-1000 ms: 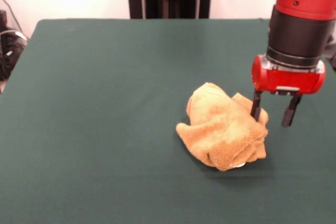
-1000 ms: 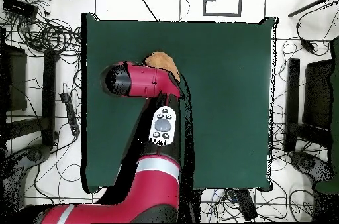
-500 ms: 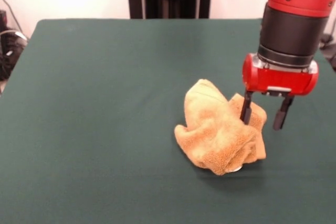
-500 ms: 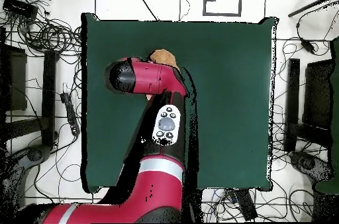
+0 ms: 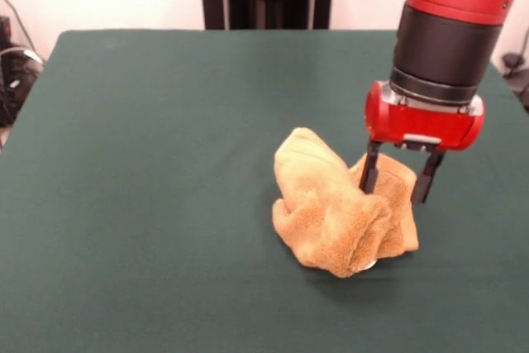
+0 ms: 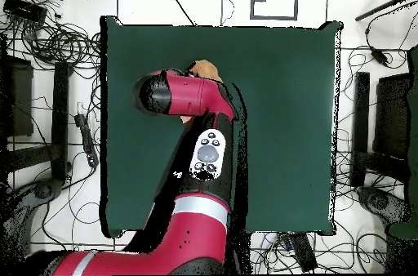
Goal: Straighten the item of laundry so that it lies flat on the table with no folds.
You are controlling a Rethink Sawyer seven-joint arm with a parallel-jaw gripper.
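Note:
The item of laundry (image 5: 335,204) is an orange-tan towel bunched into a crumpled heap on the dark green table (image 5: 149,163), right of centre in the front view. A bit of white shows under its near edge. My gripper (image 5: 395,181) is open, its two black fingers hanging over the heap's left side, the right finger against the cloth and the left one just past its edge. In the overhead view only a small part of the towel (image 6: 204,67) shows beyond the red arm, and the fingers are hidden.
The red and black arm (image 6: 200,158) crosses the table's left half from the bottom edge in the overhead view. Cables and equipment lie on the floor around the table (image 6: 277,126).
My gripper has shifted right toward the heap, staying open. The towel has been nudged slightly right and its top has bunched up a little higher.

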